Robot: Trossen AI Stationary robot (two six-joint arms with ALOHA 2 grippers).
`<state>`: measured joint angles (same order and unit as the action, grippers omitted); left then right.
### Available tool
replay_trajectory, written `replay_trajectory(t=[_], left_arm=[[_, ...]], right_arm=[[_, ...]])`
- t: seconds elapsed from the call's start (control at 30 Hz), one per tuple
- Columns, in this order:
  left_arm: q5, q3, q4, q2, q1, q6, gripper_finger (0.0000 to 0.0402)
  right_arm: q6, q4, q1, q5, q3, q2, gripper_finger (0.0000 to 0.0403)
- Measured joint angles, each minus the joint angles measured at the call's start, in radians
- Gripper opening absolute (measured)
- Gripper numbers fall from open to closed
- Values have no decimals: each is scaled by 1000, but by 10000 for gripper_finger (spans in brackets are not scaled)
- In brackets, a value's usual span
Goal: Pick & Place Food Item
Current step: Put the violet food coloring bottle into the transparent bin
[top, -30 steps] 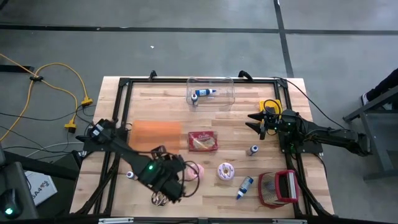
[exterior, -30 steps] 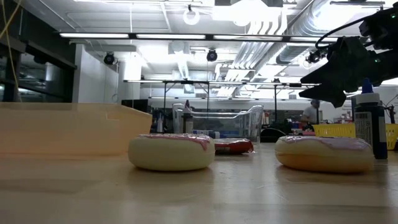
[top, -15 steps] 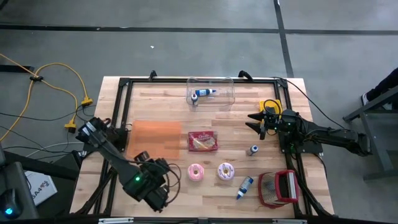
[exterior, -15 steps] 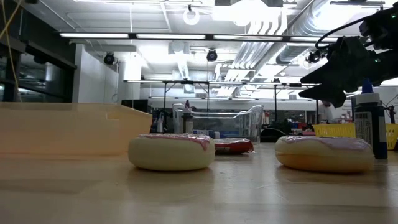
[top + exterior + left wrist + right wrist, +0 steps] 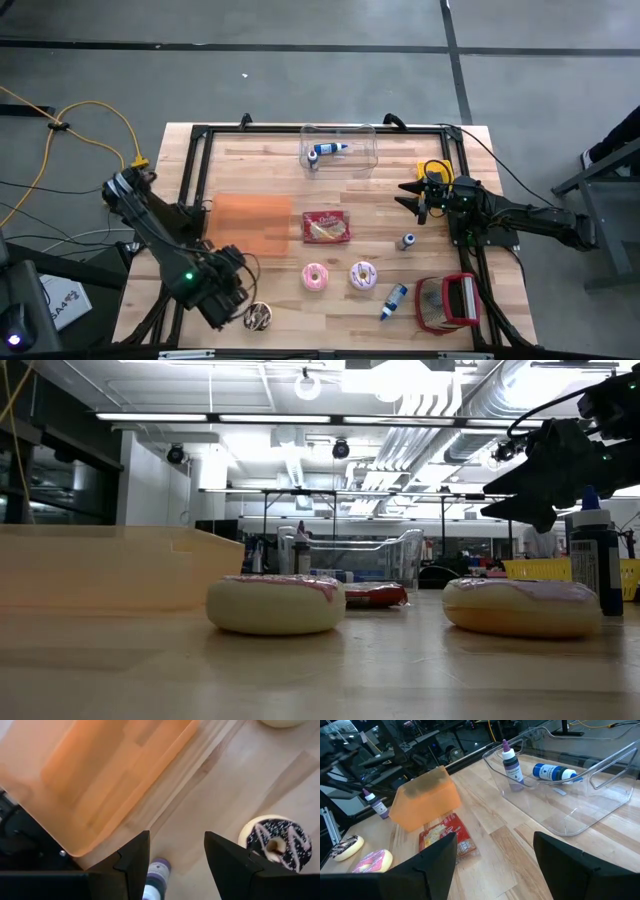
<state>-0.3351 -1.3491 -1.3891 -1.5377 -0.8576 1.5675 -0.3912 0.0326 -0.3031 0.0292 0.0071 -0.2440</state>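
A pale wooden table [image 5: 250, 165] framed in black metal stands on a grey concrete floor, with a yellow cable [image 5: 95, 115] looping off to the left. The left gripper [image 5: 228, 300] hangs low over the table's near left corner, its dark fingers [image 5: 131, 862] spread apart with nothing between them; beneath it stands a small purple-capped bottle [image 5: 156, 879], and just beside it lies a chocolate-iced doughnut with pale stripes [image 5: 259, 317]. Behind this corner sits a translucent orange rectangular bin [image 5: 252, 222], with a red packet of snack food [image 5: 326, 227] to its right. Two pink-iced doughnuts lie side by side near the front edge, the left pink doughnut [image 5: 315, 277] well apart from the left gripper, the right pink doughnut [image 5: 362, 275] next to a blue bottle lying on its side [image 5: 393, 300]. A clear plastic tub [image 5: 339, 149] at the back holds another blue bottle [image 5: 327, 150]. The right gripper [image 5: 413, 195] waits above the table's right side, fingers [image 5: 432, 865] wide and empty, near a yellow basket [image 5: 447, 303].
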Motion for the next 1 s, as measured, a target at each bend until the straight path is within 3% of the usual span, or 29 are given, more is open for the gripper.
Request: replay_trajectory(t=[0.37,1.0], left_arm=[[42,288,148,210,-56,78,179],[112,307,183,177,-108,116,179]], right_arm=[[0,0,0,0,0,0,250],[0,0,0,0,0,0,250]])
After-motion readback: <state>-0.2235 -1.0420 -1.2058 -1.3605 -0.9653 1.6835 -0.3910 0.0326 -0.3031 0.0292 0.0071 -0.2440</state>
